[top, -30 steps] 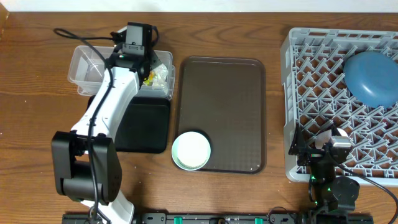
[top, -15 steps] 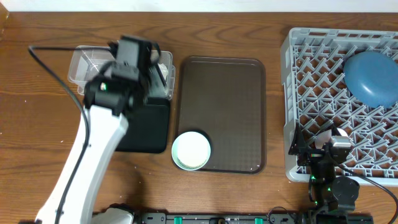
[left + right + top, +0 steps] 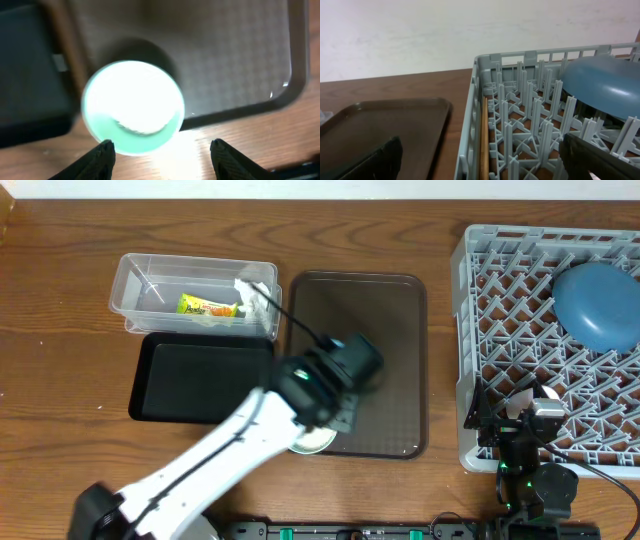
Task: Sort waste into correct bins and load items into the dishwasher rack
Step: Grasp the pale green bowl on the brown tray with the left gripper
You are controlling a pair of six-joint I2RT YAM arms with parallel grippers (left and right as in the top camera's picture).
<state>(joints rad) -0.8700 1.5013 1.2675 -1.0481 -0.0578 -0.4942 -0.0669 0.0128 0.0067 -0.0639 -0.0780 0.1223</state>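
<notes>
Waste sorted: the yellow-green snack wrapper and the crumpled white tissue both lie inside the clear rectangular plastic tub at the back left of the counter.
Second bin: the shallow black rectangular tray sits just in front of the tub. No rice-like grains can be made out in it or anywhere else.
Loaded so far: the large blue bowl rests upside down in the far right part of the large square grey plastic crate with pegs. In the right wrist view, one wooden chopstick lies inside the crate along its left wall. Whether a second lies with it cannot be told.
Not yet loaded: the pale green-white bowl stands upright at the near left corner of the brown serving tray, overlapping the tray's rim.
Not in view: no small pale bowl or pink cup shows on the counter or on the brown tray, but a pale pink and white piece of crockery shows in the crate by the right hand.
Left hand: the left hand hovers directly above the green-white bowl. Its fingers are spread wide and it holds nothing. The arm is blurred in the overhead view.
Right hand: the right hand sits low at the crate's near left corner, looking across it. Its fingers are apart and it is empty.
Progress: by my reading the task is well along. The wrapper and tissue are binned, and the green-white bowl looks like the last item left out in view.
Left to do: grasp that bowl, carry it across the brown tray and set it among the crate's pegs.
</notes>
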